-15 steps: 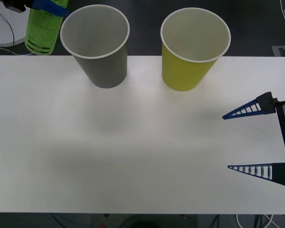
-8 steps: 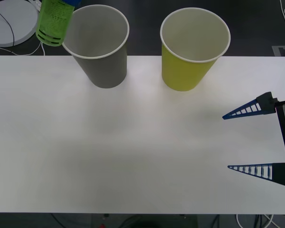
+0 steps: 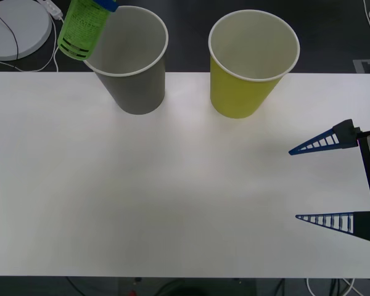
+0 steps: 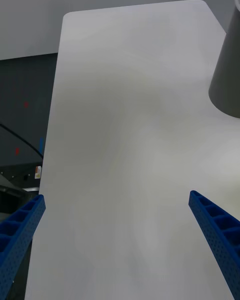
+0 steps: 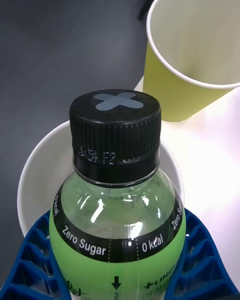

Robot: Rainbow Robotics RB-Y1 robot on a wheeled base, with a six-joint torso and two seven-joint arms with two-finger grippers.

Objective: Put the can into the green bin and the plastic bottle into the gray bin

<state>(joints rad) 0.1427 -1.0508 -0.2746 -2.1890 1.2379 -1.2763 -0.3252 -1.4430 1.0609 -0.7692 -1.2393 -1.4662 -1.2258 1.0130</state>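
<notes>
the left gripper (image 5: 117, 260), clamped on the plastic bottle (image 3: 83, 28), has carried it rightward to the gray bin (image 3: 128, 58) rim, so release looks close; the right gripper (image 3: 324, 182) waits spread near the table (image 3: 172, 185) edge

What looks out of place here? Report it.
Nothing is spilled or damaged. The gray bin and green bin stand upright. The left gripper holds the bottle tilted, cap up, over the gray bin. The right gripper is open above the table.
</notes>
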